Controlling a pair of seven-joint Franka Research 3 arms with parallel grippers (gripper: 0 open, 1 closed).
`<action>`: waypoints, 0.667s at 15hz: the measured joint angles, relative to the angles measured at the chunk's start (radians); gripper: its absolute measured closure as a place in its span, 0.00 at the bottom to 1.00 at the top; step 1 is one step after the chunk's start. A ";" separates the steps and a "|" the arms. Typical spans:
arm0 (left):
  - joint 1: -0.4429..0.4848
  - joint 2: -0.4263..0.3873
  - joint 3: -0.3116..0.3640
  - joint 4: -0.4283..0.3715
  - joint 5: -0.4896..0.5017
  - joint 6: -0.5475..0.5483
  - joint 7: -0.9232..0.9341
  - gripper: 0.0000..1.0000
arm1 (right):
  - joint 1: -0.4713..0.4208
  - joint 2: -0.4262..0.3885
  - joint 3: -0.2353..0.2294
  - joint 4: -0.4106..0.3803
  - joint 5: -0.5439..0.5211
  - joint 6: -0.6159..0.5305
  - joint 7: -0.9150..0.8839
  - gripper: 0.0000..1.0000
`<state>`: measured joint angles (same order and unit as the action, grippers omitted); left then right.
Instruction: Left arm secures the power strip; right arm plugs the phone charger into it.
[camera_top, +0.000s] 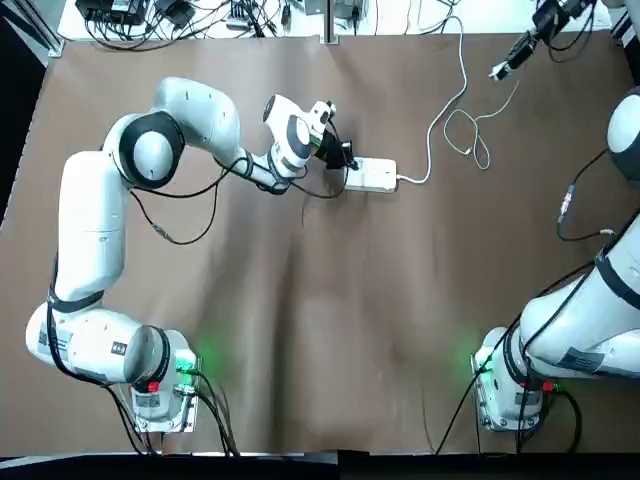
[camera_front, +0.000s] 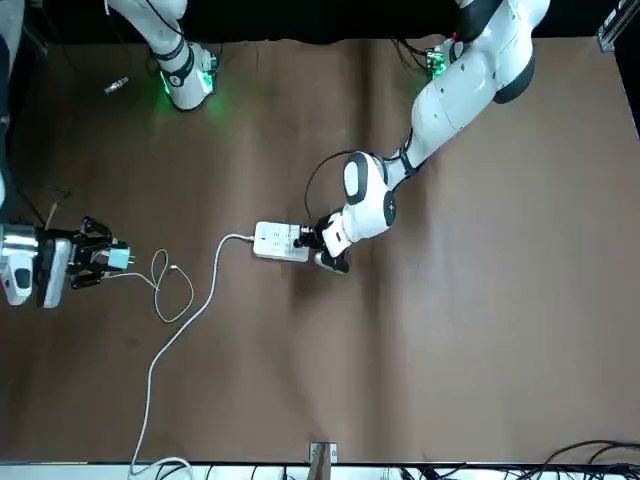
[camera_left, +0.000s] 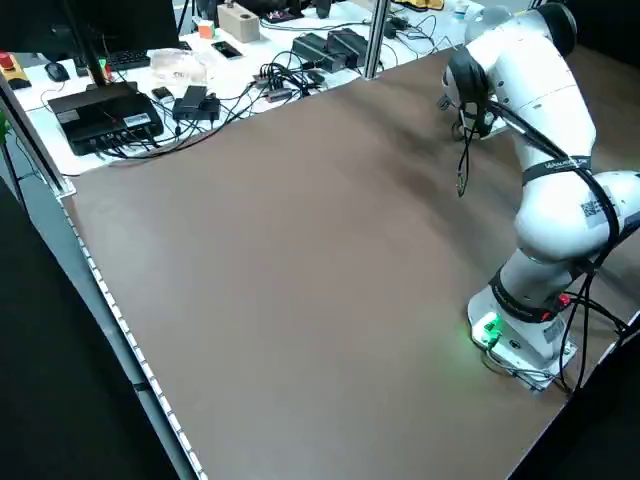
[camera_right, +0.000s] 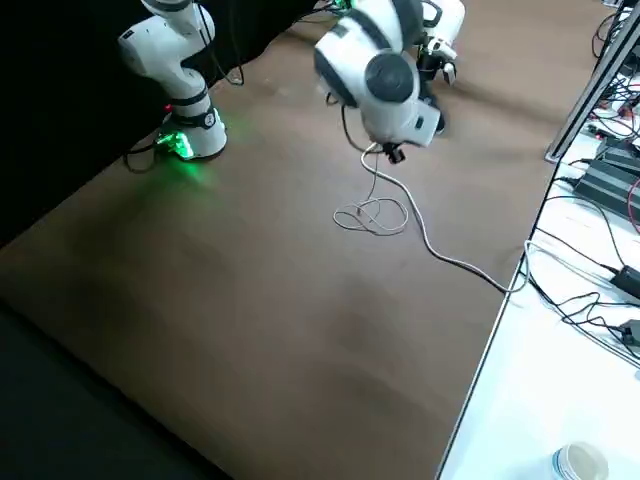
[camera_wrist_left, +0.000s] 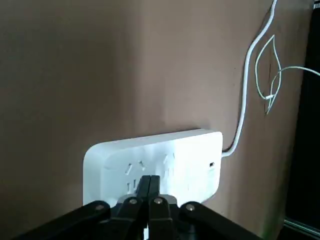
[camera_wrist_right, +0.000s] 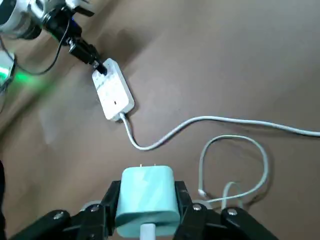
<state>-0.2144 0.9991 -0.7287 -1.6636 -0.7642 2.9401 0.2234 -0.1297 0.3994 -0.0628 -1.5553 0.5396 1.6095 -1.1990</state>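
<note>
Brown table (camera_top: 330, 300); left pincer (camera_wrist_left: 148, 182) clenched at power strip (camera_wrist_left: 155, 167); right pincer (camera_wrist_right: 148, 197) grasping charger (camera_wrist_right: 148, 200), coiled cable (camera_wrist_right: 265, 170) near.

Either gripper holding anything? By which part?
Right gripper: phone charger, pinched by its sides. Left gripper: shut at the power strip's socket face; grip on it unclear.

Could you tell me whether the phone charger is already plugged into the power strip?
No, the right gripper holds the phone charger apart from the power strip.
</note>
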 joint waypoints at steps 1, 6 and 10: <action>0.000 0.000 0.000 0.000 0.000 0.000 0.000 0.96 | 0.028 -0.009 0.000 0.000 -0.013 0.002 0.067 0.52; 0.000 0.000 0.000 0.000 0.000 0.000 0.000 0.96 | 0.180 -0.029 0.000 0.016 -0.084 0.028 0.415 0.52; 0.000 0.000 0.000 0.000 0.000 0.000 0.000 0.96 | 0.314 -0.029 0.003 0.034 -0.174 0.031 0.706 0.52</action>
<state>-0.2149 0.9991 -0.7284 -1.6633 -0.7642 2.9403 0.2234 0.1843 0.3706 -0.0602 -1.5215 0.3654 1.6407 -0.4931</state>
